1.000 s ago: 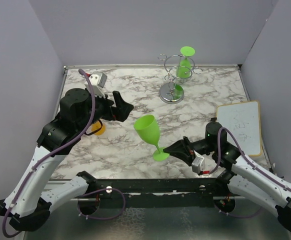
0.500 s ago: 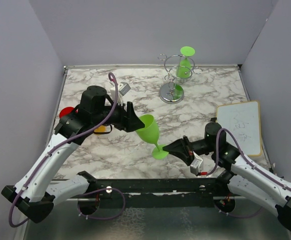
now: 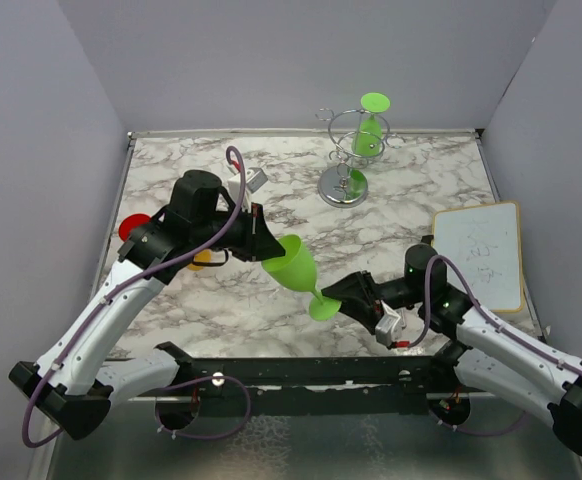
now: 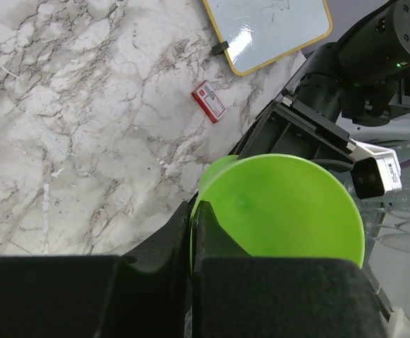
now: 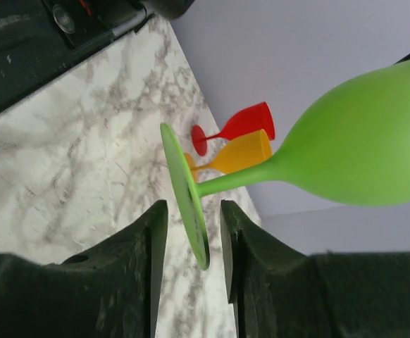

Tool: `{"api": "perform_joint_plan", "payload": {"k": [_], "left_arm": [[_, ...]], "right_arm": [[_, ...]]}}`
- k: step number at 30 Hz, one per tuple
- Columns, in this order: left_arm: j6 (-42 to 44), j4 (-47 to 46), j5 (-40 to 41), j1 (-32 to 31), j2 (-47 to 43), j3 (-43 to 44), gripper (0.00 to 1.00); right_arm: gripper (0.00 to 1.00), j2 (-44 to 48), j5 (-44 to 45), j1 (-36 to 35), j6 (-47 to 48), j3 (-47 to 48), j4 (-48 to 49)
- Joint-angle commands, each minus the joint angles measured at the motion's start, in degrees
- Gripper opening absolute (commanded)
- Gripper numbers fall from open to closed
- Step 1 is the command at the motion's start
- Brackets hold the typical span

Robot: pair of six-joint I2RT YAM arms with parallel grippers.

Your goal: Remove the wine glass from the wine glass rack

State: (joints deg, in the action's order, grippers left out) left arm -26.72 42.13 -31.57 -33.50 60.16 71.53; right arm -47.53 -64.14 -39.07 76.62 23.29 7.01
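Two grippers meet at the green wine glass point(image 3: 293, 266), up in the air, well apart from the wine glass rack point(image 3: 344, 187). Your left gripper point(image 4: 193, 220) pinches the rim tight. Your right gripper point(image 5: 189, 211) sits loose around the foot, not squeezing. With only that thin rim pinch, the glass could tip and fall.

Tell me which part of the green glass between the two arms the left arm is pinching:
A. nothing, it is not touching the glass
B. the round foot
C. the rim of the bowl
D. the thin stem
C: in the left wrist view the left gripper is shut across the bowl's rim on the green wine glass.
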Motion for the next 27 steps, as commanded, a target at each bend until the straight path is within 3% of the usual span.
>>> {"api": "perform_joint_plan", "payload": {"k": [1, 2, 3, 7, 13, 17, 19, 21, 24, 27], "left_arm": [[-0.6, 0.0, 0.3, -0.2, 0.0, 0.0, 0.00], [-0.7, 0.0, 1.0, -0.2, -0.1, 0.0, 0.00], [-0.8, 0.0, 1.9, -0.2, -0.3, 0.1, 0.00], [0.8, 3.2, 10.3, -0.2, -0.6, 2.1, 0.00], [5.2, 8.8, 37.9, -0.2, 0.0, 5.2, 0.00], [6.3, 7.0, 46.2, -0.2, 0.8, 4.5, 0.00], [7.2, 4.7, 48.2, -0.2, 1.4, 3.5, 0.00], [7.6, 2.4, 50.3, -0.2, 2.5, 1.9, 0.00], [7.5, -1.8, 51.8, 0.0, 3.9, -1.3, 0.00], [6.9, -5.5, 52.0, 0.1, 6.0, -4.0, 0.00]], "right_arm": [[0.87, -1.5, 1.0, -0.4, -4.6, -0.8, 5.5], [0.99, -1.8, 1.3, -0.4, -5.8, -0.7, 6.0], [1.00, -1.9, 1.4, -0.4, -6.6, -0.5, 5.8], [1.00, -2.2, 2.6, -0.4, -11.0, -0.1, 7.2], [1.00, -5.9, 10.2, -0.4, -23.1, -1.1, 14.4], [0.99, -10.8, 16.1, -0.4, -42.3, 1.2, 19.1], [1.00, -14.1, 23.6, -0.4, -56.3, 3.5, 22.1], [1.00, -17.4, 37.2, -0.4, -70.0, 7.1, 21.0], [1.00, -22.9, 63.3, -0.3, -84.5, 16.3, 7.2], [1.00, -28.9, 72.9, 0.7, -88.1, 25.8, -7.2]]}}
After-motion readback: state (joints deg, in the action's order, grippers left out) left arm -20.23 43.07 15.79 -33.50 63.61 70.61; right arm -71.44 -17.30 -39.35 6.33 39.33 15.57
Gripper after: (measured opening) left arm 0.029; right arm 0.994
